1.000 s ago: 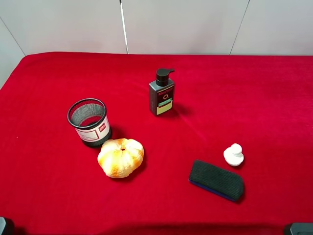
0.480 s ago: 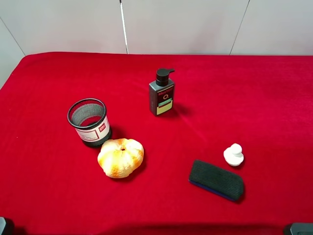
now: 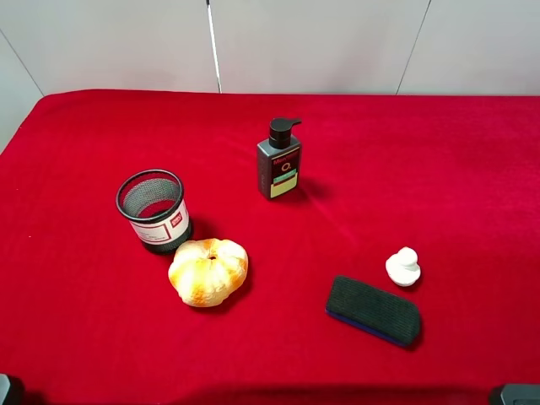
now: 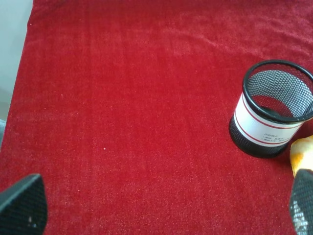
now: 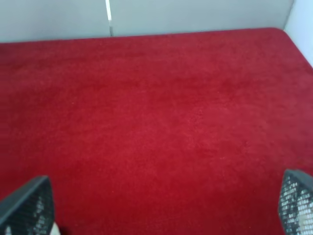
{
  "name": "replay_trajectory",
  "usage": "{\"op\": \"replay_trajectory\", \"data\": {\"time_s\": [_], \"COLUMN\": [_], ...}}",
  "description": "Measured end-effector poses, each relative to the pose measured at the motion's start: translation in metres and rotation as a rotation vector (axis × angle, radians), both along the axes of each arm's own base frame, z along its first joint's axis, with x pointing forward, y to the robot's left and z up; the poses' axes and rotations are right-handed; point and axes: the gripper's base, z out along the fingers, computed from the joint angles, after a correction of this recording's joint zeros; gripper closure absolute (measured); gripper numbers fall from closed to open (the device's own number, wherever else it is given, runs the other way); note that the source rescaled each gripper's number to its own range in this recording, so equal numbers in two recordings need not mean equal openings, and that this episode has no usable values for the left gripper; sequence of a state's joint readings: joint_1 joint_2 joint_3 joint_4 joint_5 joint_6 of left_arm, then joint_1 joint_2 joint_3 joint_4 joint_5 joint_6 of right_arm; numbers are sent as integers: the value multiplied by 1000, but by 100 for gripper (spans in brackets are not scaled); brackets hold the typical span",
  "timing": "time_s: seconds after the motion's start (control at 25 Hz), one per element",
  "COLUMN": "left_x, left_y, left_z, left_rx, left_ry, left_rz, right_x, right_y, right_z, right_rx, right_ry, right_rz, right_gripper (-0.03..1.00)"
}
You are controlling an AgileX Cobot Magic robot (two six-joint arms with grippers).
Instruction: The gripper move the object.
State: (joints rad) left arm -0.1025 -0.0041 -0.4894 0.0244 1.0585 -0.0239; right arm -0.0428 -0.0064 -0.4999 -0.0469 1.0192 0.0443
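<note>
- Gaping wide, the left pincer [image 4: 156, 208] shows only its two fingertips at the wrist view's corners; it holds nothing
- right pincer [image 5: 161, 208] likewise spread, touching nothing
- mesh pen cup [image 3: 153, 211] stands upright on the red worktop [image 3: 84, 321], just beside a pumpkin [image 3: 207, 271]; pump bottle [image 3: 279, 160] well apart
- pale wall panels [image 3: 304, 42] behind

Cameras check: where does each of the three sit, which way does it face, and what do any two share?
Exterior high: mounted above, looking down the red table at the mesh pen cup, pump bottle, bread, eraser and white figure; arm parts only at the near corners.
Left wrist: faces cloth and cup; left gripper open, fingertips showing.
Right wrist: faces bare cloth and wall; right gripper open.
Shared: exterior and left wrist both show the cup.
</note>
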Motion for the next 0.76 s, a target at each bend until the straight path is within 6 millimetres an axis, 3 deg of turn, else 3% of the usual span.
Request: {"op": "replay_trajectory", "data": {"time_s": [0.76], "left_x": [0], "left_y": [0], "left_z": [0], "left_rx": [0], "left_ry": [0], "left_rz": [0], "right_x": [0], "right_y": [0], "right_z": [0], "right_rx": [1], "right_ry": [-1], "right_rz": [46], "right_gripper": [-3]}}
